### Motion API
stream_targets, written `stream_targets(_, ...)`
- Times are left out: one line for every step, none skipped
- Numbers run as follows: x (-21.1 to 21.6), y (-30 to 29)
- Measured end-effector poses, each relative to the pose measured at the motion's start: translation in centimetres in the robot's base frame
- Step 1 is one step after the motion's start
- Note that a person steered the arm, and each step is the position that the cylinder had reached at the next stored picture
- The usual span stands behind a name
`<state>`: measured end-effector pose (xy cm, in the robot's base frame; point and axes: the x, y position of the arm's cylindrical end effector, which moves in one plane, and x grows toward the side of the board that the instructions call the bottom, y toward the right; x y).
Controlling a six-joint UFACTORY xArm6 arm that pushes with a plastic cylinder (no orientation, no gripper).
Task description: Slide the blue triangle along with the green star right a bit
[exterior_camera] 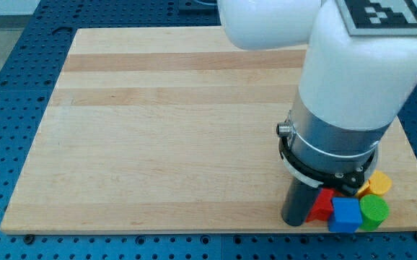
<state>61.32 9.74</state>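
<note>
1. The end effector was a plain dark rod w/ no jaws, so nothing to open or close, and it gripped nothing. Its tip (pixel 293 221) sat on the counter (pixel 194 130) near the view's bottom-right corner, under the big white arm.
2. Task things: the blue block (pixel 346 214) lay to the view's right of the tip, close to the counter's bottom edge. The green block (pixel 374 209) sat just beside it, further right, approx touching. I couldn't confirm triangle or star from where I stood; the blue one looked boxy and the green one rounded or lobed.
3. Key relation: tip at left, then a red block (pixel 324 204), then blue, then green, roughly in one row running left to right. Red was between the tip and the blue block, and seemed to touch the rod or very nearly.
4. My guess: a push to the right would go through red first, so red would prob. travel along w/ the pair.
5. A yellow block (pixel 379 183) sat just above green, partly hidden by the arm; it might get nudged too.
6. Little counter was left on the right, so the edge looked like the risk.
7. Writing: none legible. The only marking was a black-and-white square marker (pixel 385 11) on the arm at the view's top right; no brand seen.
</note>
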Motion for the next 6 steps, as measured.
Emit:
stream_targets(-0.2, -2.0)
stream_targets(-3.5, -5.6)
stream_targets(-7.9, -5.8)
stream_targets(-8.5, -3.4)
stream_targets(-8.5, 0.4)
stream_targets(-8.5, 4.1)
